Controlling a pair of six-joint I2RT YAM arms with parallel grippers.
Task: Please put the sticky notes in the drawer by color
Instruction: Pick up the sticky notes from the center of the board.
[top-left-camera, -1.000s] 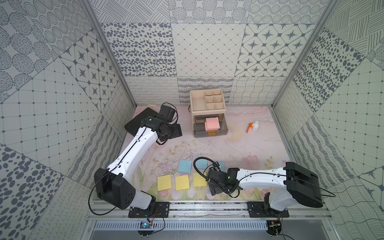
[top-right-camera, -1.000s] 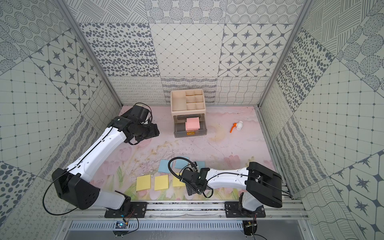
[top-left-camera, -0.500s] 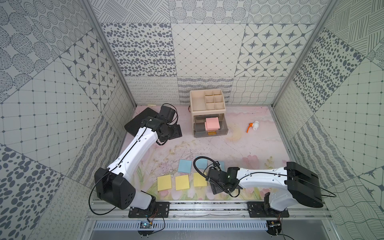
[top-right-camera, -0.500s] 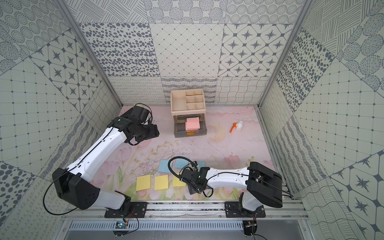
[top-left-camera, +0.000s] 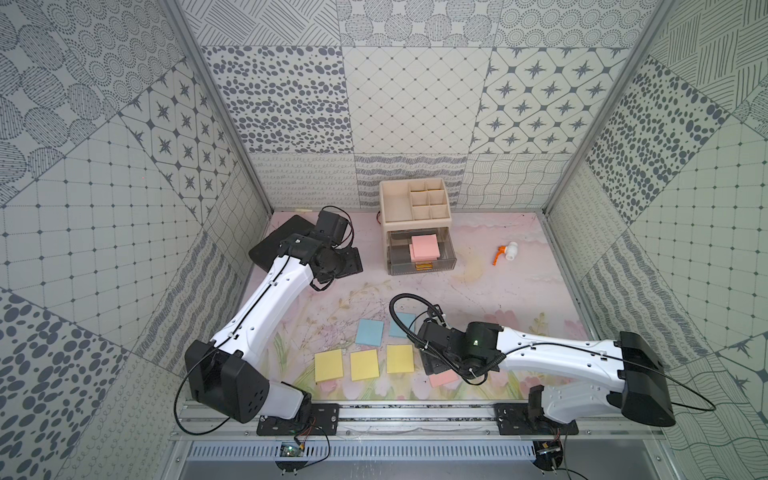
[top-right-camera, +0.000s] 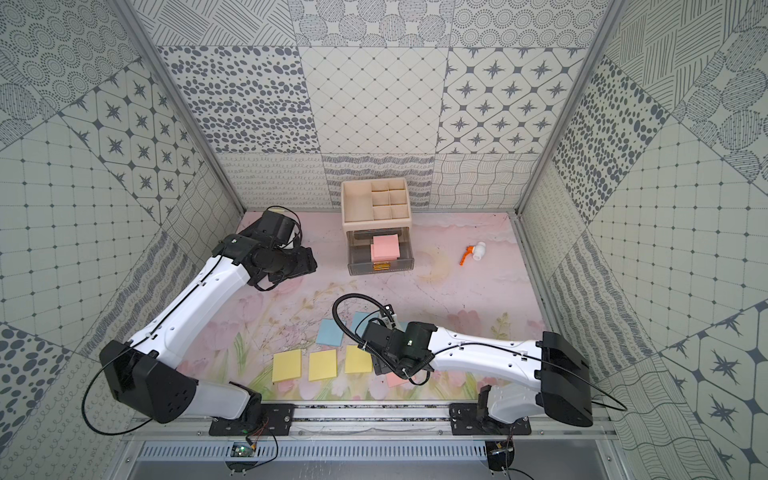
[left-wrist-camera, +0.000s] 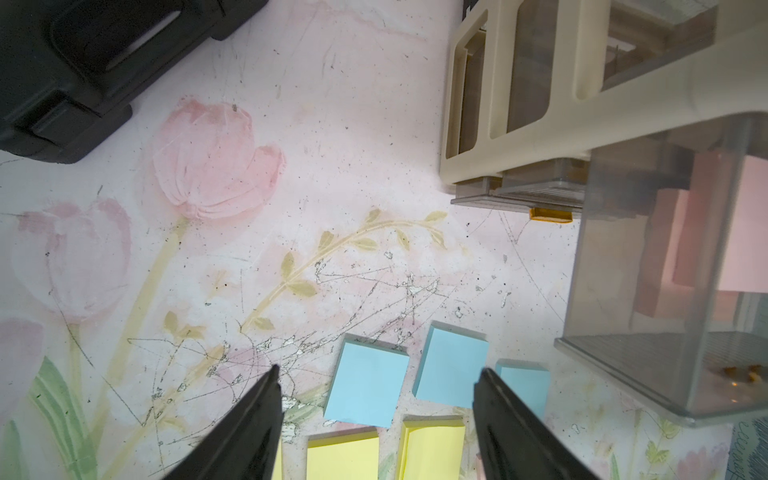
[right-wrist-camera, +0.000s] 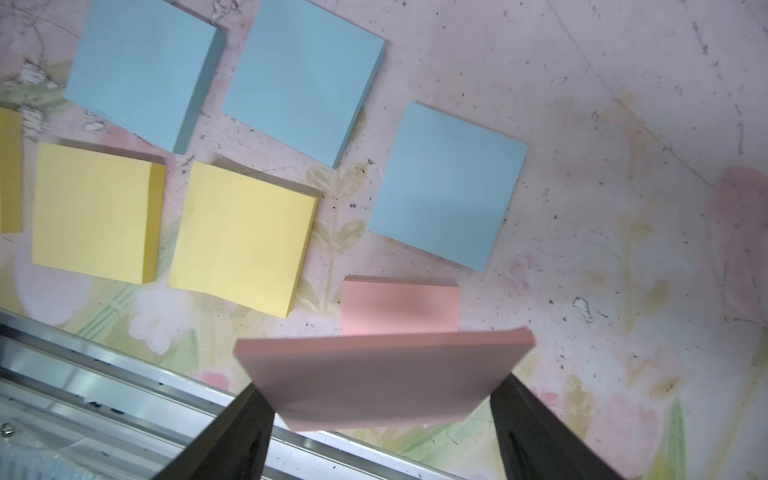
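Little has shifted since a second ago: the white right arm (top-left-camera: 557, 353) sits over the same near edge of the mat, but the right gripper (right-wrist-camera: 378, 388) has narrowed onto a salmon-pink square paper sticky-note pad (right-wrist-camera: 382, 370), clamped by opposite edges and tilted clear of the mat. The left gripper (left-wrist-camera: 378, 370) stays spread and empty beside the cream plastic drawer cabinet (top-left-camera: 415, 222). Its translucent grey drawer (top-left-camera: 392, 254) stands open, with pink pads (top-left-camera: 424, 248) inside. Light blue pads (top-left-camera: 370, 332) and yellow pads (top-left-camera: 364, 364) lie flat nearby. Another pink square (right-wrist-camera: 401, 305) lies on the mat beneath the held pad. The pad looks light, but its sheets could peel, so the jaws should squeeze the whole stack.
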